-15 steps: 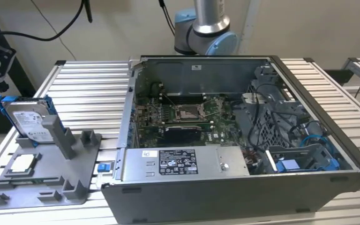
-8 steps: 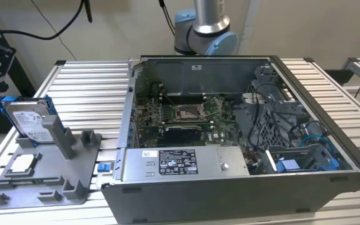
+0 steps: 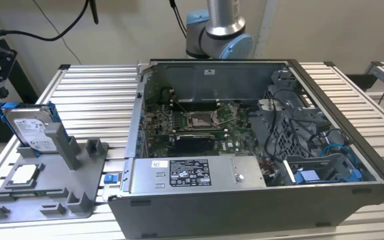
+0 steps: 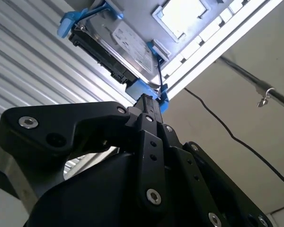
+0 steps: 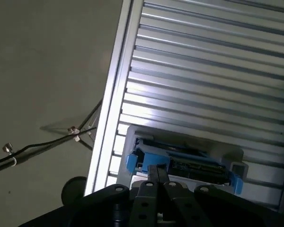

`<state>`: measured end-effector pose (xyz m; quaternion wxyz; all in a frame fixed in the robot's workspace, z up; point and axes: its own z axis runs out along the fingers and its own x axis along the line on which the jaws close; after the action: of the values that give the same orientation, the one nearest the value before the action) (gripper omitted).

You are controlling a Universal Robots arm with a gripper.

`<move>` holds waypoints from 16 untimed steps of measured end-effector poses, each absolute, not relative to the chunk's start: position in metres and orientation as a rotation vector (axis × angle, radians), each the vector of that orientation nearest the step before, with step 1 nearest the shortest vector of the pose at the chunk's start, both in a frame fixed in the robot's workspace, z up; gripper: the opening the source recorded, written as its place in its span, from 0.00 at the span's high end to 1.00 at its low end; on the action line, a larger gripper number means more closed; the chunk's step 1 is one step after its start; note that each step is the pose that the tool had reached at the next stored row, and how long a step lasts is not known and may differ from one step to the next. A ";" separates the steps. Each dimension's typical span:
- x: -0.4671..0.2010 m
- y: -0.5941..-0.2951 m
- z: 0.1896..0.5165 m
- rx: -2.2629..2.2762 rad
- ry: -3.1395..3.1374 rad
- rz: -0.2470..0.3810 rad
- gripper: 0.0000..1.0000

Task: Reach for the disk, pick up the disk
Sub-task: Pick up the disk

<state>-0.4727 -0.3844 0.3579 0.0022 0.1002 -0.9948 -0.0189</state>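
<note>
The disk (image 3: 32,127), a silver hard drive with a white label in a blue bracket, stands upright in a grey holder (image 3: 78,200) at the exterior view's left. My black gripper (image 3: 0,91) hangs just above and to the left of the disk's top corner. In the second wrist view the disk (image 4: 128,45) lies straight ahead of the gripper (image 4: 149,100), whose fingers sit pressed together, the tips close to the blue bracket. The first wrist view shows the disk's edge (image 5: 189,163) just beyond the gripper (image 5: 157,171). Nothing is held.
A small white-topped chip (image 3: 24,173) lies on the holder in front of the disk. An open computer case (image 3: 325,200) fills the middle of the ribbed metal table (image 3: 92,95), with a grey stickered box (image 3: 192,172) inside. The arm's base (image 3: 219,35) stands behind. Cables run over the floor (image 5: 42,142).
</note>
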 end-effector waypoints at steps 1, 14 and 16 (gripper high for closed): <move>-0.473 -0.384 0.358 0.328 -3.119 -0.059 1.00; -0.473 -0.384 0.358 0.385 -3.112 -0.059 1.00; -0.473 -0.384 0.358 0.389 -3.112 -0.059 1.00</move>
<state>-0.4727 -0.3844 0.3579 0.0026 0.1240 -0.9921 -0.0189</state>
